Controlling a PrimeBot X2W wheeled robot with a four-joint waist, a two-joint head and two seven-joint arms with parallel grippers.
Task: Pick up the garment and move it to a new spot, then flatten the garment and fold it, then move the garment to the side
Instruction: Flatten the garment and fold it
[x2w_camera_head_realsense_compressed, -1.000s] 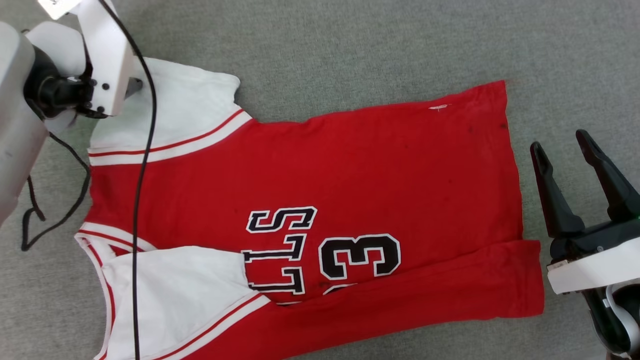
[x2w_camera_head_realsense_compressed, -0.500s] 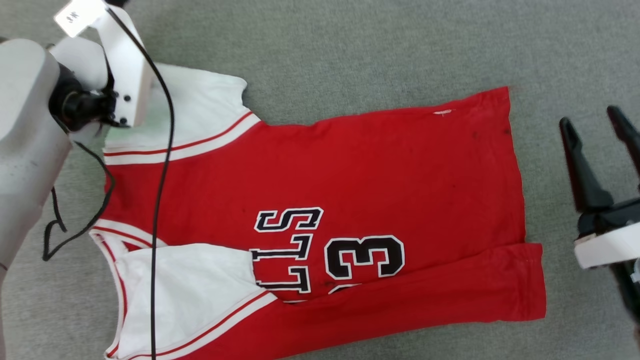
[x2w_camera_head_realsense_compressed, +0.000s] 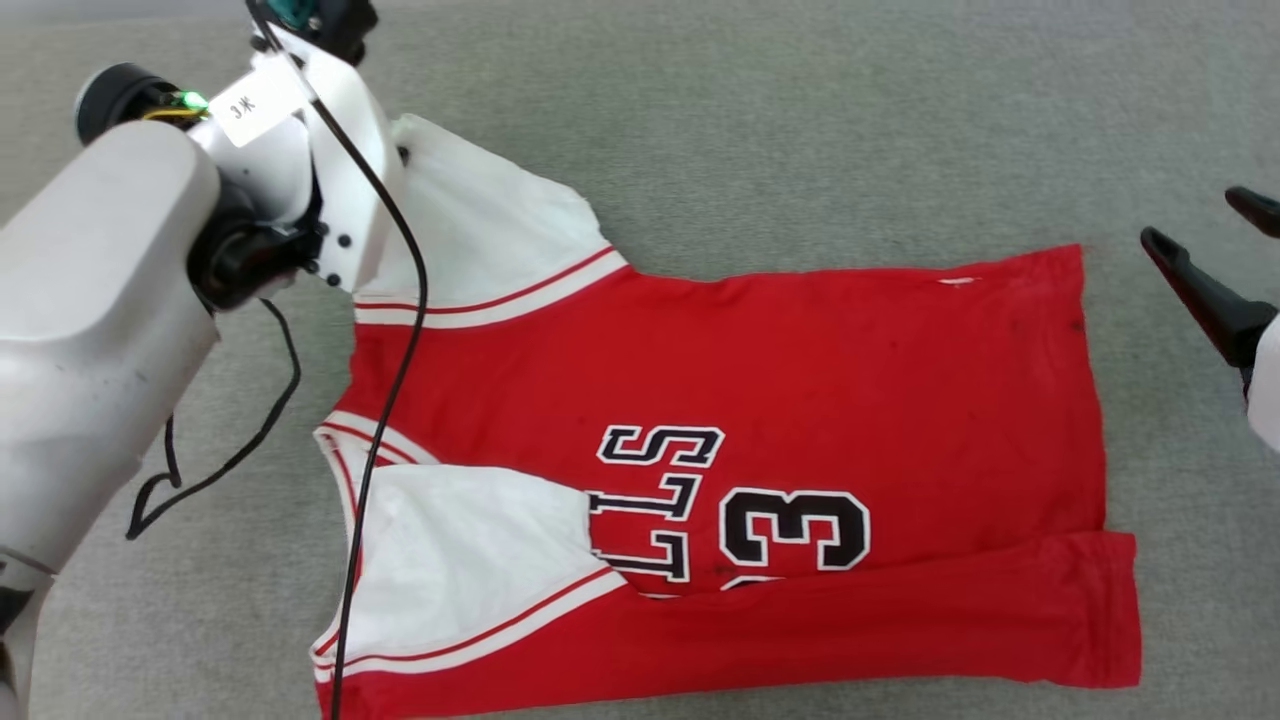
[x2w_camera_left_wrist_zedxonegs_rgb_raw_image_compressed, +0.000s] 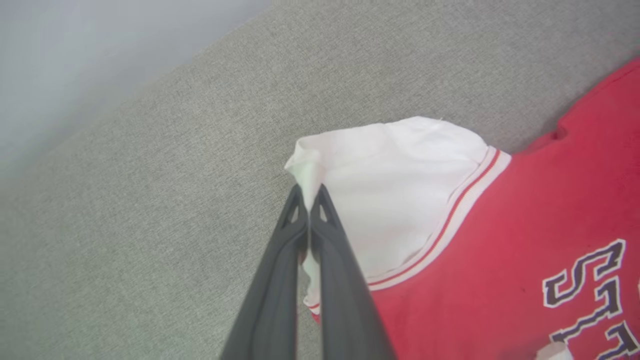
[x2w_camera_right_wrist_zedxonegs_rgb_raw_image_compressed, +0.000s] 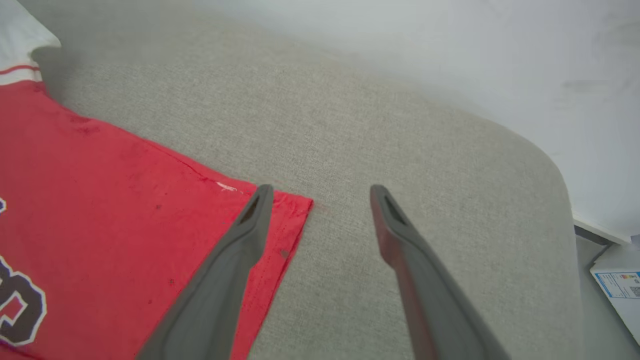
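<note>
Head view: grey fabric surface (x2w_camera_head_realsense_compressed: 800, 120) underneath, garment (x2w_camera_head_realsense_compressed: 850, 380) spread across the middle of it, collar toward our left, hem toward our right. Near long edge lies folded in over the lettering (x2w_camera_head_realsense_compressed: 655, 500), near sleeve (x2w_camera_head_realsense_compressed: 470, 560) tucked w/ it; far side not folded yet, we reckon. Our left gripper (x2w_camera_left_wrist_zedxonegs_rgb_raw_image_compressed: 310, 192) is pinched tight on the outer corner of the far sleeve (x2w_camera_left_wrist_zedxonegs_rgb_raw_image_compressed: 400, 175), cloth peaking up btwn the fingers (x2w_camera_left_wrist_zedxonegs_rgb_raw_image_compressed: 280, 260). Our right gripper (x2w_camera_right_wrist_zedxonegs_rgb_raw_image_compressed: 322, 192) is spread wide, holding nothing, near the far hem corner (x2w_camera_right_wrist_zedxonegs_rgb_raw_image_compressed: 295, 210), not touching it afaict. Handling: thin knit, light, floppy, zero stiffness; we expect sag and creases btwn grip pts, plus drag on the rough surface. Best holds imo: sleeve corner + matching hem corner, tension kept along that edge. One-layer pinch could slip, so we'd lift slow.
</note>
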